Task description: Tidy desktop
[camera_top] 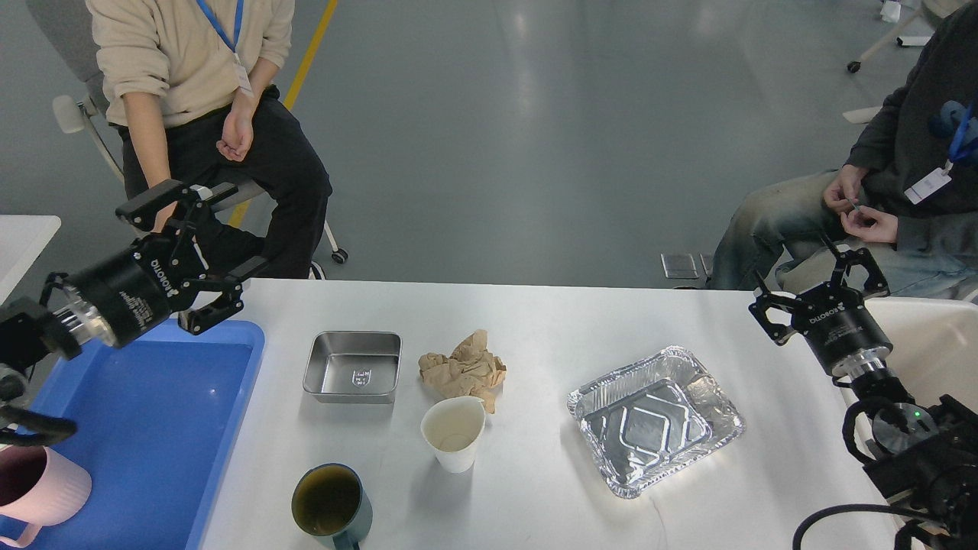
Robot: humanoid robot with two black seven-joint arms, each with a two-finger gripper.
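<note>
The desktop (535,489) fills the lower middle of the view, white, w/ five loose things on it, one of each: 1 steel tray (353,366) at centre-left, empty; 1 crumpled brown paper wad (464,370) just right of it; 1 white paper cup (453,432) upright, touching or just in front of the wad (can't tell which); 1 dark mug (331,504) near the front edge, empty; 1 foil container (655,419) to the right, empty, well apart from the rest. On the left edge sits 1 blue tray (153,428) w/ raised rim, and 1 pink mug (38,489) at its near-left corner, partly cut off by the frame. Left gripper (197,256) hangs above the blue tray's far corner, fingers (157,200) spread wide, holding nothing. Right gripper (829,286) is up by the desktop's far-right corner, fingers (867,267) also spread apart, empty. 2 people sit beyond the far edge: one in a beige top (191,53) at upper left, behind the left gripper, and one in a dark top (917,137) at upper right, hands together. A small white table (23,237) pokes in at far left. A white curved surface (940,351) lies behind the right arm. Nothing sits between either gripper and the items on the desktop.
</note>
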